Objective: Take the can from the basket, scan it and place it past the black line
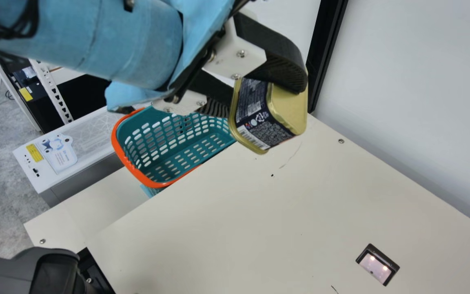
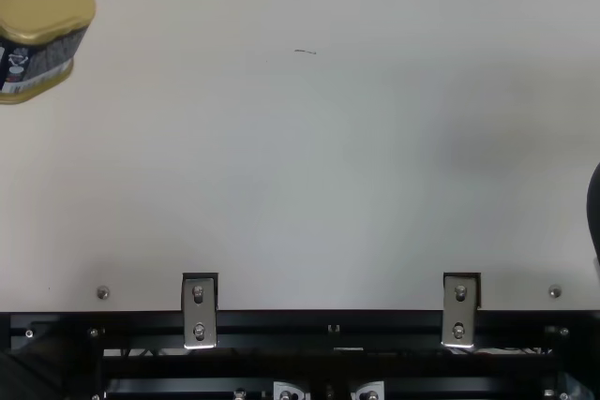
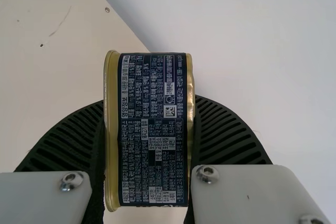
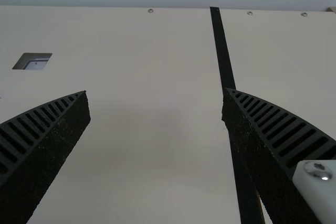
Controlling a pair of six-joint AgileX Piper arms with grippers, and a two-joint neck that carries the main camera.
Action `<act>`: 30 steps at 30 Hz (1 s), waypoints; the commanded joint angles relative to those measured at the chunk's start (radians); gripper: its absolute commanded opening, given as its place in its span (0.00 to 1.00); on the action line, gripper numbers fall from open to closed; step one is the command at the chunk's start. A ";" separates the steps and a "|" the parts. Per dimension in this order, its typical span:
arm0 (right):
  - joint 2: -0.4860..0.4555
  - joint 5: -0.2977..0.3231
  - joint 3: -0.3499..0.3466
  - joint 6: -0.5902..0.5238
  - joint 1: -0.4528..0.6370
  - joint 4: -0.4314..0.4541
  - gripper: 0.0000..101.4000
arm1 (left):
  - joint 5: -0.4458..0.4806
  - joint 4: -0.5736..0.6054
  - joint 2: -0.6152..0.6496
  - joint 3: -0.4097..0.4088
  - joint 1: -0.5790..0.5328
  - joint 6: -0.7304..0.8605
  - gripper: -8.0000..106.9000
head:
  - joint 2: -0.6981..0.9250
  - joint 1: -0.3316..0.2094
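Cream table (image 1: 235,212) stretched out beneath a pale wall, with the scanner (image 1: 377,265) set flush in it and the basket (image 1: 129,165) over by its edge. The can (image 1: 269,116) hung in the air above the table, out of the basket and well apart from the scanner. The left gripper (image 3: 149,129) had it pinched across its thickness, a ribbed finger against each gold end face; the right gripper (image 4: 156,95) was spread wide and empty, near the black line (image 4: 224,61).

A failed read seemed the likeliest trouble, since the can was tilted and its barcode might meet the scanner askew. Its lower corner could knock the table if it came down at that slant, and the smooth metal might then twist between the fingers. A later handover could loosen it too, should the left let go early.

One gold end face pointed obliquely upward; the barcode side leaned toward the neck camera and somewhat down. Its long axis, as far as the foreshortened views allowed, seemed to run up and down in the left wrist view, crosswise to the fingers.
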State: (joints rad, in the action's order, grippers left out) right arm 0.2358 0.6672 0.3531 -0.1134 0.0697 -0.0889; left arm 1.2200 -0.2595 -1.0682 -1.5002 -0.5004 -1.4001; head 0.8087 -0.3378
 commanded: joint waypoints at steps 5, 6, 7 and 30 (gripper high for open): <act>0.000 0.000 0.000 0.000 0.000 0.000 1.00 | 0.000 0.024 0.003 -0.002 0.011 0.008 0.16 | 0.031 -0.059; 0.000 0.000 0.000 0.000 0.000 0.000 1.00 | 0.000 0.026 0.004 -0.002 0.013 0.009 0.16 | 0.030 -0.060; 0.000 0.000 0.000 0.000 0.000 0.000 1.00 | 0.000 0.028 0.004 -0.001 0.013 0.009 0.16 | 0.028 -0.060; 0.000 0.000 0.000 0.000 0.000 0.000 1.00 | 0.000 0.048 0.028 0.020 0.036 0.025 0.16 | -0.259 -0.085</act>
State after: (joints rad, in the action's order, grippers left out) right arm 0.2358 0.6672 0.3531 -0.1134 0.0697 -0.0889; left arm 1.2200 -0.2135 -1.0407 -1.4815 -0.4664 -1.3772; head 0.5579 -0.3839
